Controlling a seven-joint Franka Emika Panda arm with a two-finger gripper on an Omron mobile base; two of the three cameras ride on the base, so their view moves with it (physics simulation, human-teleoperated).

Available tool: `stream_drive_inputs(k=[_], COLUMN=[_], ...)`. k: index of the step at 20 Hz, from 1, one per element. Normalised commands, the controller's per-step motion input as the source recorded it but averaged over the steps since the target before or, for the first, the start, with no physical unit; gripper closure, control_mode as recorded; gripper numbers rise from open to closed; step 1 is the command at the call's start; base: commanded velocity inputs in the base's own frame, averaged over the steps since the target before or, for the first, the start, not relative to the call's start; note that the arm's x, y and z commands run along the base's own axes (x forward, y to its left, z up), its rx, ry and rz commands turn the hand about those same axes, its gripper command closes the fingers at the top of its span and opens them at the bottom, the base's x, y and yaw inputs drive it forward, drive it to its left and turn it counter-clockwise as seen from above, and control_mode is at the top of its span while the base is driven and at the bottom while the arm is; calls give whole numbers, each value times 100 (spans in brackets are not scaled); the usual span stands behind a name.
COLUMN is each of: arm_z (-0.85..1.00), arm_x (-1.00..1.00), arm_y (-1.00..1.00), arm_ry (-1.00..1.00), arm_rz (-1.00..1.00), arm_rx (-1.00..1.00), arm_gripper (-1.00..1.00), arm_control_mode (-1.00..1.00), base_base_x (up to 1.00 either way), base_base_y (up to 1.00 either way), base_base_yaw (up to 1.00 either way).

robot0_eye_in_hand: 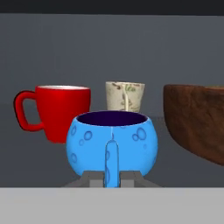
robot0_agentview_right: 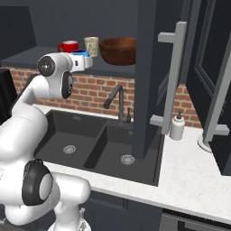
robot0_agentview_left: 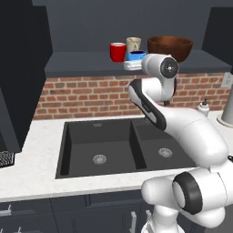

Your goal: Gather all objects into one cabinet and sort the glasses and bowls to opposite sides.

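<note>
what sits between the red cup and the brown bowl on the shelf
The cream cup stands further back, and the blue mug in front by the gripper, seen in the hand view.

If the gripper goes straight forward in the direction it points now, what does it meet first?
The gripper already has the blue mug at its fingertips. Pushed on, the mug would probably meet the cream cup behind it; depth is unclear.

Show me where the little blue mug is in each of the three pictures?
Left base view: the blue mug is top centre on the shelf, between the red cup and the brown bowl, just above the arm.
Right base view: upper left, partly hidden behind the arm.
Hand view: centre foreground, right at the end effector.
Shared landmark: the cream cup stands just behind it.
</note>
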Motion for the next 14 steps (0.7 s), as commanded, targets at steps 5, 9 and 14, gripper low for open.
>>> stream_drive_inputs(k=[5,9,14], arm_z=[-5,0,0], arm_x=[46,39,28], arm_y=[0,0,0], arm_ry=[0,0,0], arm_rz=[0,0,0], arm_rx=[0,0,0], arm_gripper=[100,100,100], arm_control_mode=[-100,-100,-100], base_base_x=[0,0,0], base_base_y=[0,0,0], base_base_yaw=[0,0,0])
